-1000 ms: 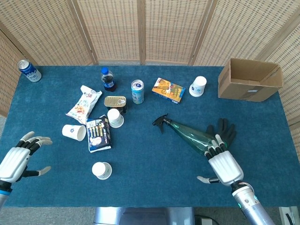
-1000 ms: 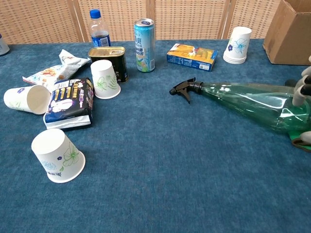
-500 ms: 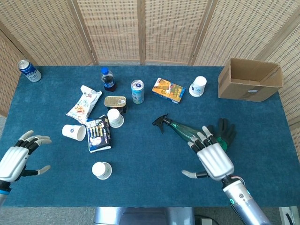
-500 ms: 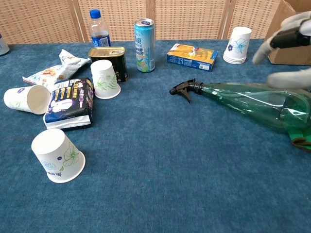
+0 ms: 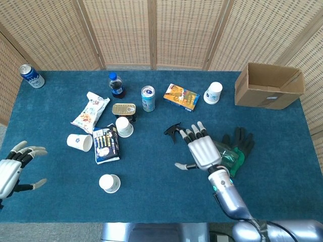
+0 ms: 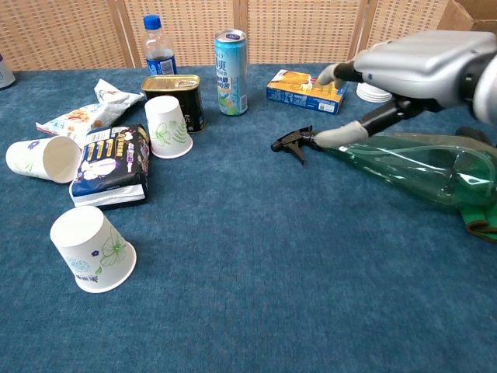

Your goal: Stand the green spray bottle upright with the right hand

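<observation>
My right hand (image 6: pixel 411 66) released, fingers spread, above neck of translucent green plastic spray bottle (image 6: pixel 411 167) lying flat on counter. Looks empty: light, thin-walled, slippery. I'd grip wide body.

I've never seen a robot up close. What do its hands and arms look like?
Each hand is humanlike. The right hand has a white ribbed back, pale grey fingers, dark joints, and a shiny silver forearm with a small green light. The left hand looks the same.
</observation>
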